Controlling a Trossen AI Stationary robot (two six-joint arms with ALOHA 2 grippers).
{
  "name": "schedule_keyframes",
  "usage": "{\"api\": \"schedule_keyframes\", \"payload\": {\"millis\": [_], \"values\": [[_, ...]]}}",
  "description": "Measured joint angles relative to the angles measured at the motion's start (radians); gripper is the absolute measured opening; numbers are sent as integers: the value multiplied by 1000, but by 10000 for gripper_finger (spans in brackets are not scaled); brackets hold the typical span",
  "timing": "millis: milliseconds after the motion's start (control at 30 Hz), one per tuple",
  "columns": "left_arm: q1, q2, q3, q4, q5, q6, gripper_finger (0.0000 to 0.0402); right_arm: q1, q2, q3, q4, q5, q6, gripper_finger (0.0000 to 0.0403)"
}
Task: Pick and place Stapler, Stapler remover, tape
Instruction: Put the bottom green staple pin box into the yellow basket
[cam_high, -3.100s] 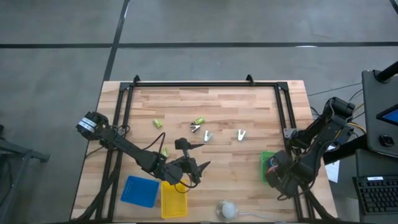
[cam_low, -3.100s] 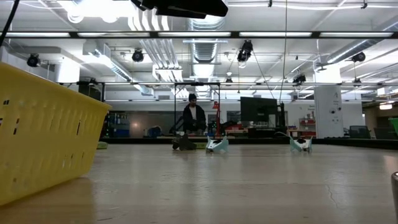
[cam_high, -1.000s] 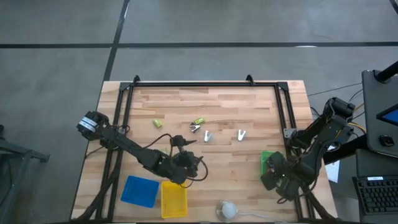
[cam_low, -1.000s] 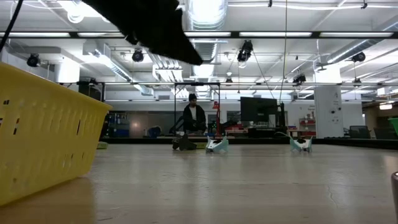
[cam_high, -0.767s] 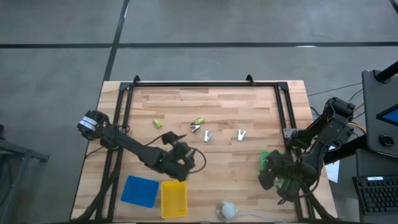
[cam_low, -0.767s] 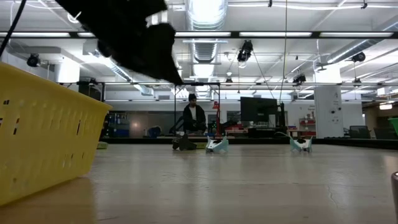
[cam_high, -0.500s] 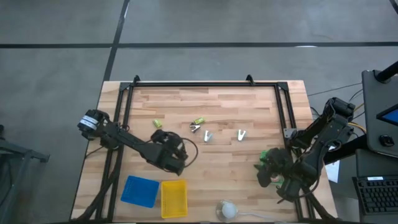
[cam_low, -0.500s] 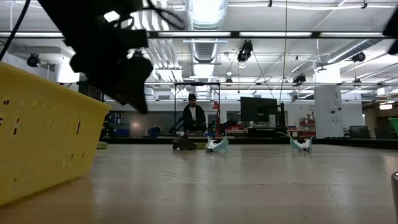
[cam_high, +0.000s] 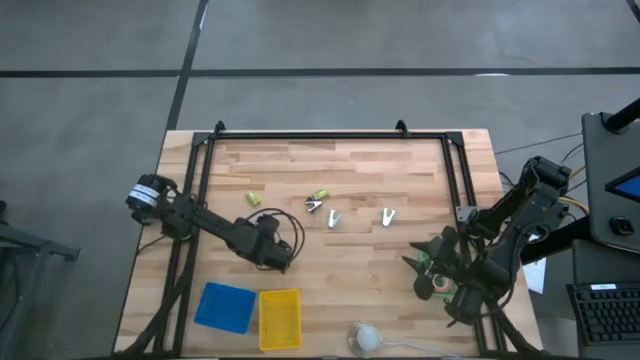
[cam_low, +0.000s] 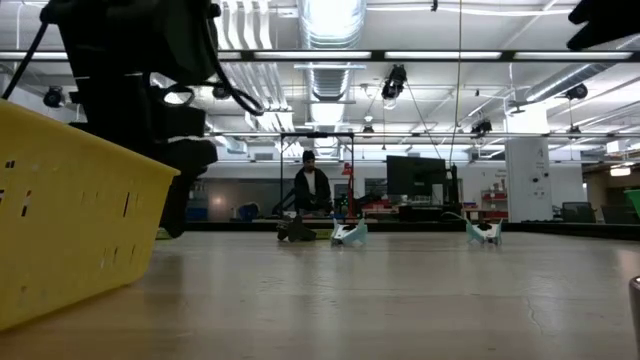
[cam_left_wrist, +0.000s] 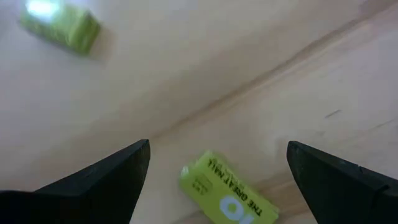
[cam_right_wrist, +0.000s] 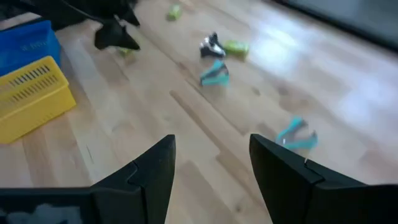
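Early in the job, judging by the layout. Nothing to be made out inside the yellow basket or the blue basket touching its left-arm side. Every visible item out on the bare table.

Left gripper just beyond the yellow basket, toward the far edge. Fingers spread wide, gripping nothing, low over a green box lying flat on the wood between them. Probably the next pick, with the closing and the carry to a basket not yet done.

Right gripper well off to the right-arm side of the yellow basket, near the table's edge. Fingers apart, with only bare wood in the gap.

Counted:
- Green boxes, possibly the staplers: three. One under the left gripper, a second farther beyond the yellow basket, a third beyond the basket and slightly toward the right-arm side.
- Staple removers: three, all beyond the yellow basket. A dark one just beside the third green box, then two pale ones strung out toward the right-arm side.
- Baskets: three.
- Tape rolls: none to be told for certain. Only a pale round thing just beside the yellow basket on its right-arm side, too unclear to name.

Left to do, by this reckoning: all six loose items, plus any tape.
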Motion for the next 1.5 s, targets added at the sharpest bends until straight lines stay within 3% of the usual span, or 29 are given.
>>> {"api": "schedule_keyframes", "payload": {"millis": [367, 600, 1000, 1500], "values": [[-10, 5, -27, 114, 121, -186, 381, 0, 0, 88, 0, 77, -285, 201], [-13, 5, -33, 146, 123, -186, 371, 0, 0, 120, -1, 133, -394, 201], [-19, 5, -33, 155, 132, -163, 277, -58, 0, 120, 1, 162, -479, 201], [-10, 6, -33, 160, 59, -43, 168, -122, 0, 115, 3, 161, -532, 201]]}}
